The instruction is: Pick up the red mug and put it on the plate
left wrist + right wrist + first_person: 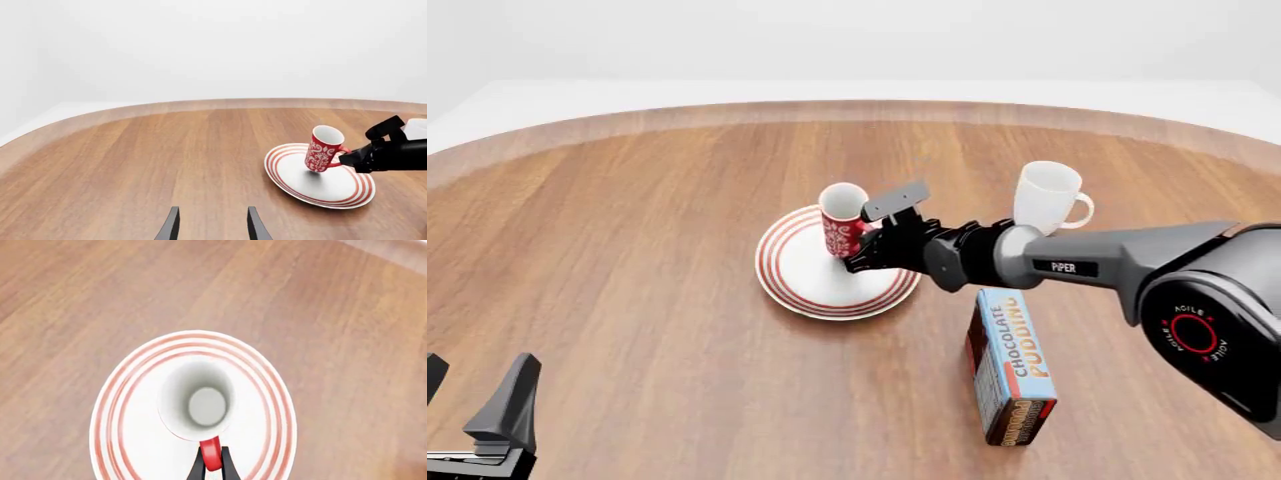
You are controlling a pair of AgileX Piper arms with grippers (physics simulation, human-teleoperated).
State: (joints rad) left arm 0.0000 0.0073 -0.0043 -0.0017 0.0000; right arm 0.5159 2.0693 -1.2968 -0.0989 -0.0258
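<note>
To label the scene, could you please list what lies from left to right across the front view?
Left gripper → plate → red mug → right gripper → chocolate pudding box → white mug.

The red mug (842,220) stands tilted on the plate (807,285), near mid-table (627,250). The right gripper (868,250) is at the mug's right side, its fingers either side of the handle. A white mug (1048,198) stands farther right and behind. A chocolate pudding box (1012,365) lies right of the plate, nearer the arms. The left gripper (481,405) sits at the near left, well apart.
</note>
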